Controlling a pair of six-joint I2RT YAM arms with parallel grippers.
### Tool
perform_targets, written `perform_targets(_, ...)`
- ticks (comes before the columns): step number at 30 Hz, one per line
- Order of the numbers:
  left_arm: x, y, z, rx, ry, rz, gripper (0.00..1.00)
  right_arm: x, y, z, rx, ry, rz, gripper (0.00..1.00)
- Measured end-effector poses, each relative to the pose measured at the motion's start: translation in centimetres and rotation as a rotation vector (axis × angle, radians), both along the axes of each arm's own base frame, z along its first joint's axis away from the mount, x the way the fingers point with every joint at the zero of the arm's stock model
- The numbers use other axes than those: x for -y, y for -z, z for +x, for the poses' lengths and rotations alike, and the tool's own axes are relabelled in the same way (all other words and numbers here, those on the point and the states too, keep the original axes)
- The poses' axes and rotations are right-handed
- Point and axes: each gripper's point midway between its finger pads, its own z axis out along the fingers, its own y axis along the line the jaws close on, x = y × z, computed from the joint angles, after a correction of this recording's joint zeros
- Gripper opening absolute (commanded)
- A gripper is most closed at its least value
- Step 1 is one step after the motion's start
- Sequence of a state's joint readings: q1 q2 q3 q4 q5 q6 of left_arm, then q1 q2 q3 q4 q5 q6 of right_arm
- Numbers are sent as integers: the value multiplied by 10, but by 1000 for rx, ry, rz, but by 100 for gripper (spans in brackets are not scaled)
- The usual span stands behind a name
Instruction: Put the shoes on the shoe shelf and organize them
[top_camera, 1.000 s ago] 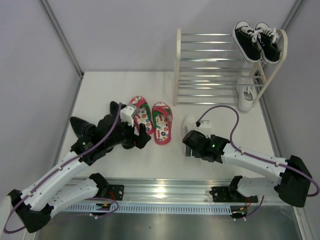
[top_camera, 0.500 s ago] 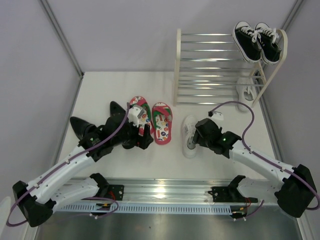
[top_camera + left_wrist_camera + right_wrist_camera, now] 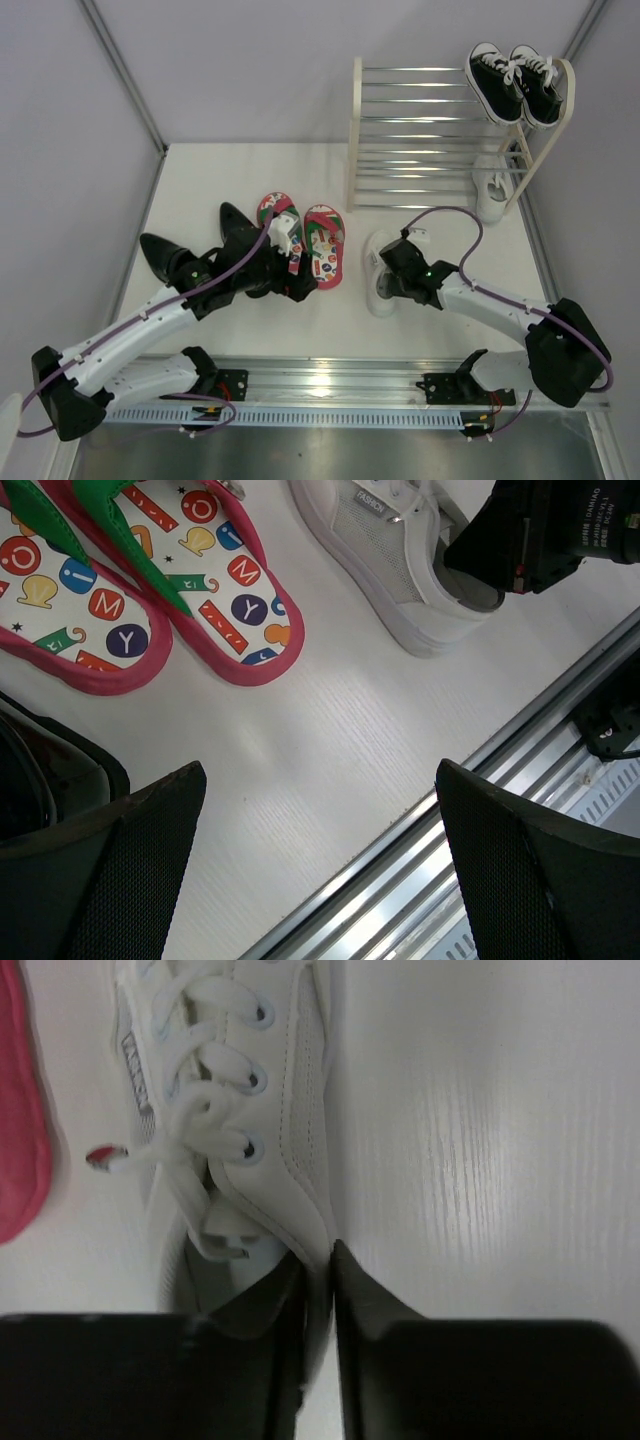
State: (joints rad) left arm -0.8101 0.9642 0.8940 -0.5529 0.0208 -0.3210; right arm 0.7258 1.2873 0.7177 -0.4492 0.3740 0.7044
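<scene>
**A:** What do we see at the right claw (image 3: 318,1260)?

**B:** We see it clenched on a white sneaker (image 3: 250,1130). One finger is inside the heel opening and the other is outside, with the shoe's side wall pinched between them. The sneaker lies on the white surface (image 3: 200,190), just right of the red flip-flops (image 3: 305,240).

**A:** And the left claw (image 3: 318,780)?

**B:** We find it released. Its fingers are spread wide above bare surface at the near ends of the flip-flops, and they grasp nothing.

**A:** Where are the other shoes?

**B:** The flip-flops lie side by side, soles down, in the middle of the surface. The black dress shoes (image 3: 165,255) sit to their left, and the left arm partly covers one of them.

**A:** And the shoe shelf (image 3: 355,130)?

**B:** We see it at the far right of the surface. Black canvas sneakers (image 3: 515,85) rest on its top bars at the right end. A second white sneaker (image 3: 492,190) sits low beneath them. We cannot tell whether it rests on the lower bars or on the surface.
</scene>
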Motion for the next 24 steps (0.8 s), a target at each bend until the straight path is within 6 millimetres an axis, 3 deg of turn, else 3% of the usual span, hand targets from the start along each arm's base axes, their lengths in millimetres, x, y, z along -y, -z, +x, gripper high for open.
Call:
perform_targets(1, 1, 0, 0, -1, -1, -2, 99, 1, 2, 3, -2, 2, -3, 0)
perform_targets(4, 7, 2, 1, -8, 4, -3, 99, 10, 4, 10, -17, 15, -15, 0)
perform_targets(9, 21, 7, 0, -24, 34, 10, 99, 36, -10, 32, 12, 55, -53, 0)
perform_targets(12, 24, 9, 0, -25, 41, 21, 99, 59, -31, 42, 58, 89, -71, 0)
perform_targets(19, 19, 8, 7, 10, 21, 50, 99, 128, -108, 54, 287, 225, -48, 0)
perform_targets(21, 19, 8, 8, 14, 23, 52, 99, 148, -118, 60, 325, 261, -45, 0)
perform_targets(24, 22, 5, 10, 21, 29, 55, 99, 171, -116, 68, 333, 289, -48, 0)
